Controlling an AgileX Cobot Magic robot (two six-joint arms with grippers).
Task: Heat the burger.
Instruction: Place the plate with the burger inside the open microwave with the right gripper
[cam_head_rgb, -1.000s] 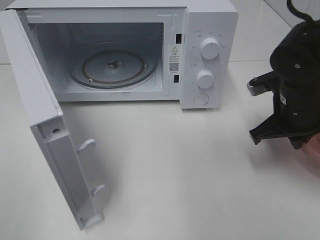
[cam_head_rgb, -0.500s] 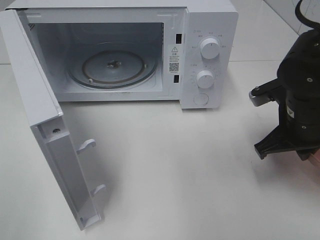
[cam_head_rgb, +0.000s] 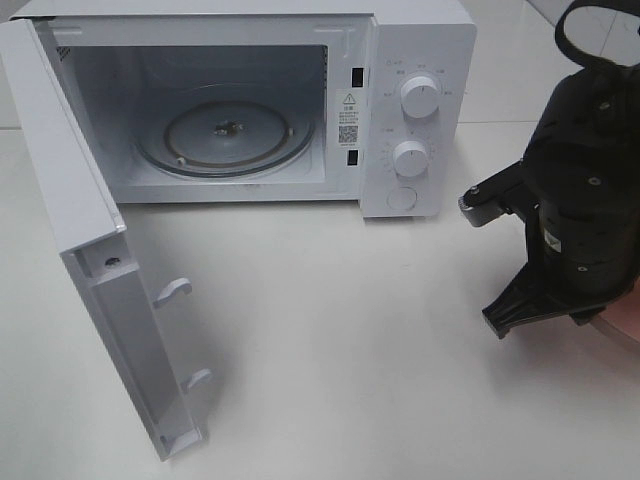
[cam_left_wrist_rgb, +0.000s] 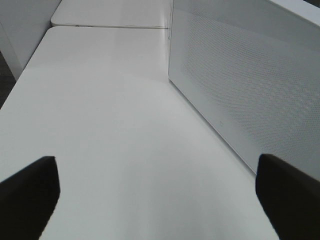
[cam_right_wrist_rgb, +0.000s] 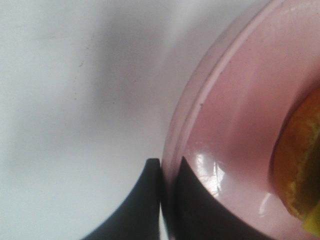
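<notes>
In the right wrist view my right gripper (cam_right_wrist_rgb: 167, 162) is shut on the rim of the round pink plate (cam_right_wrist_rgb: 235, 115), one finger outside the rim and one inside. On that plate, at the picture's edge, shows part of the burger (cam_right_wrist_rgb: 300, 160) with its orange-brown bun. From the high view the black right arm (cam_head_rgb: 580, 220) hides the burger, and only a sliver of the pink plate (cam_head_rgb: 625, 318) shows at the right edge. My left gripper (cam_left_wrist_rgb: 160, 200) stands open over bare table beside the microwave's door, holding nothing.
The white microwave (cam_head_rgb: 420, 60) stands at the back with its door (cam_head_rgb: 70, 190) swung wide to the left. Its glass turntable (cam_head_rgb: 225, 135) lies bare inside. White table (cam_head_rgb: 340, 330) stretches between the microwave front and the right arm.
The right arm drifted right and nearer, then moved left and still nearer, still gripping the plate rim. The left gripper and microwave door have not moved.
</notes>
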